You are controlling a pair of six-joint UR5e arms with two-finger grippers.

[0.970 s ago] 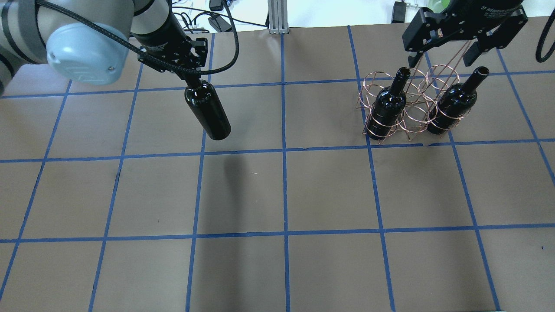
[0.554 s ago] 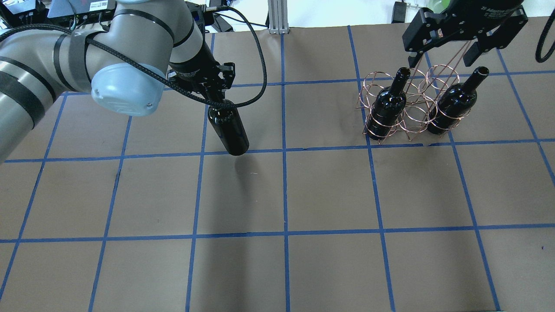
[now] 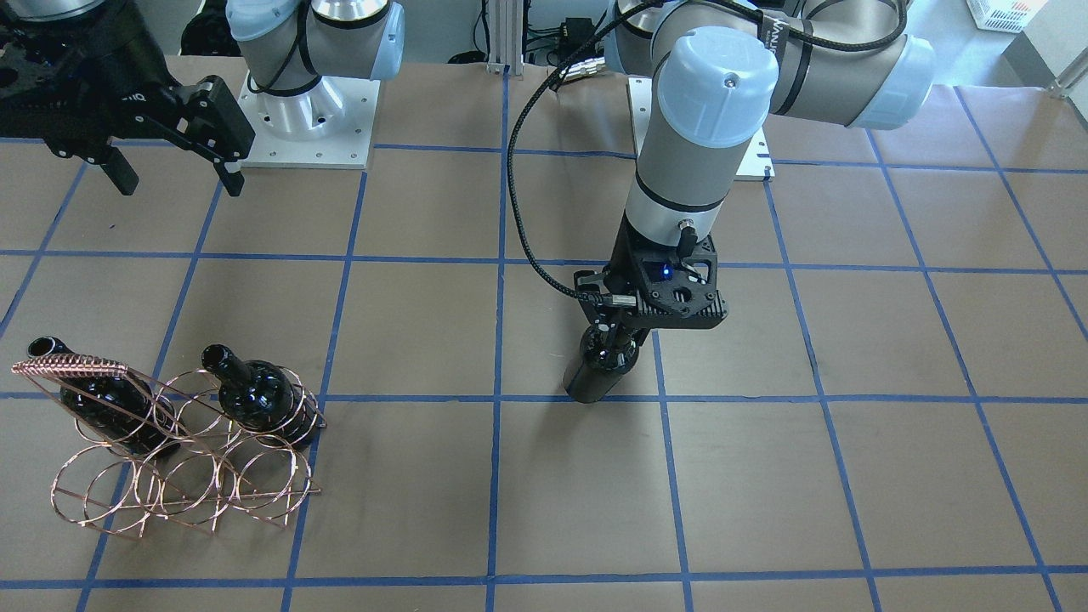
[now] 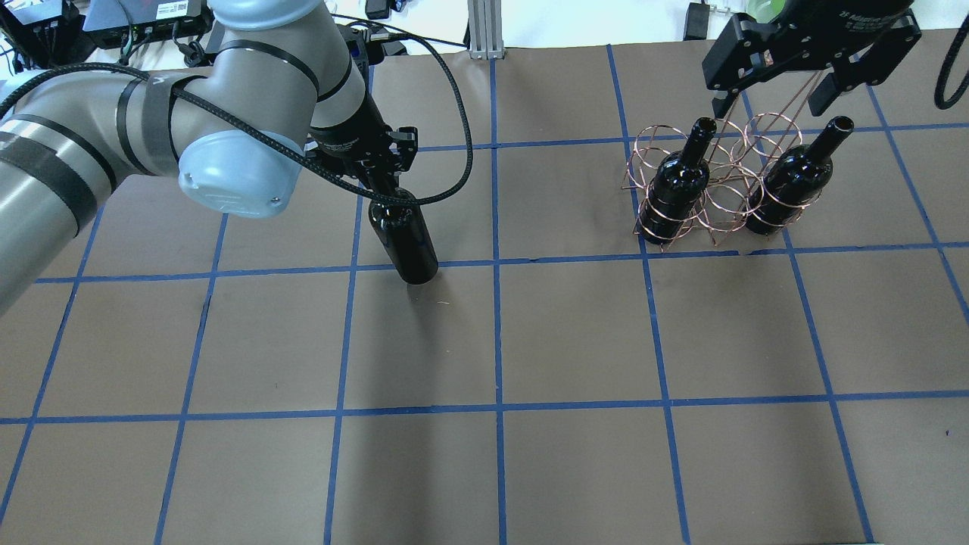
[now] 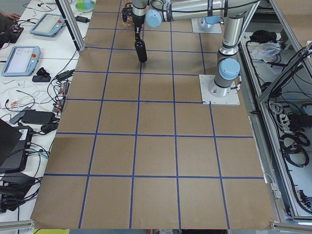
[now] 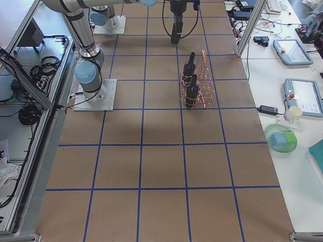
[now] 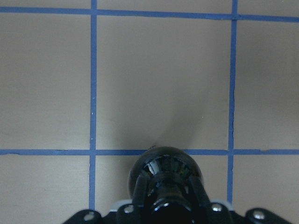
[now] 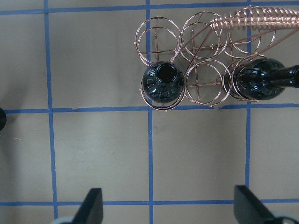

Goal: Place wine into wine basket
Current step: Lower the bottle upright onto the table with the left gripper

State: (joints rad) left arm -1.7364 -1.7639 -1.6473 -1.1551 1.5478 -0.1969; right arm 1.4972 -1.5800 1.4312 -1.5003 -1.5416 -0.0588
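Observation:
My left gripper [image 4: 382,185] is shut on the neck of a glossy black wine bottle [image 4: 405,241]. It holds the bottle upright, with the base at or just above the table near a blue tape crossing. The bottle also shows in the front view [image 3: 595,374] and the left wrist view [image 7: 166,175]. The copper wire wine basket [image 4: 728,193] stands at the far right with two black bottles [image 4: 674,189] [image 4: 791,182] in its rings. My right gripper [image 4: 772,94] is open and empty, hovering above the basket [image 8: 205,46].
The table is brown paper with a blue tape grid [image 4: 496,261]. The basket's coiled handle [image 3: 72,367] rises between its two bottles. Cables and gear [image 4: 378,15] lie beyond the table's far edge. The arm bases [image 3: 306,119] stand on the robot's side.
My left arm has carried the bottle to the right and nearer the table's middle, and lower towards the table. The right gripper and the basket have not moved.

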